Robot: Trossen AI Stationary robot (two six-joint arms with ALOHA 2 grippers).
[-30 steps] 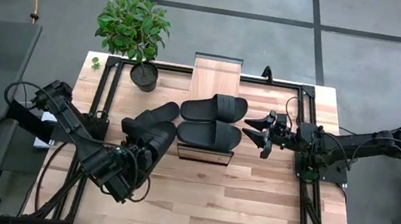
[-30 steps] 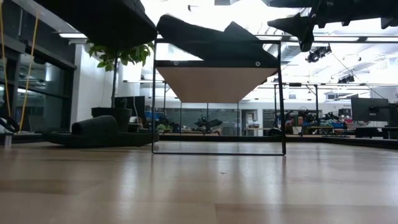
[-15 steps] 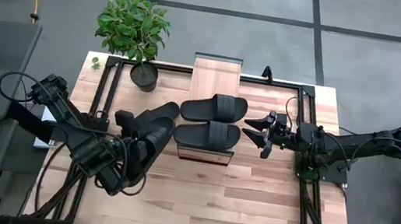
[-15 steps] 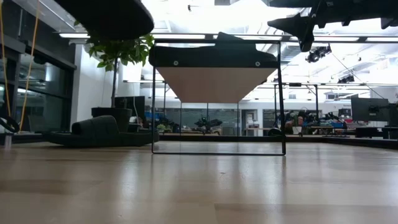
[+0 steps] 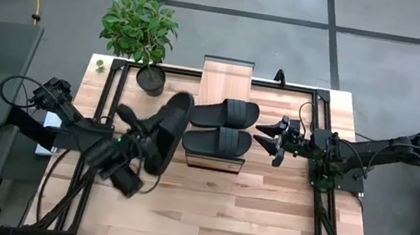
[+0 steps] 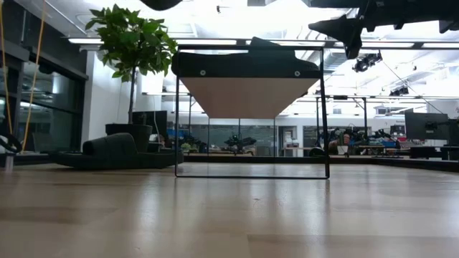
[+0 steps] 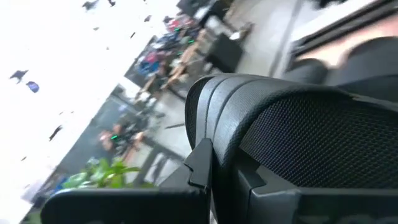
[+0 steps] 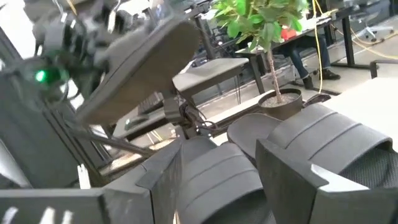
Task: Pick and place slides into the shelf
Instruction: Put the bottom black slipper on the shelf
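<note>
Slide [image 5: 169, 128] lifted higher since before | left hand [image 5: 141, 137] gripping | shelf [image 5: 227, 79] beside

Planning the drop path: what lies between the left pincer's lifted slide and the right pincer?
In the high view, two slides on the shelf lie between the lifted slide and the right pincer.

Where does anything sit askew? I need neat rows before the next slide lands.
The two slides on the shelf lie level, side by side: far one, near one. Only the slide in the left gripper is tilted, held off the table.
</note>
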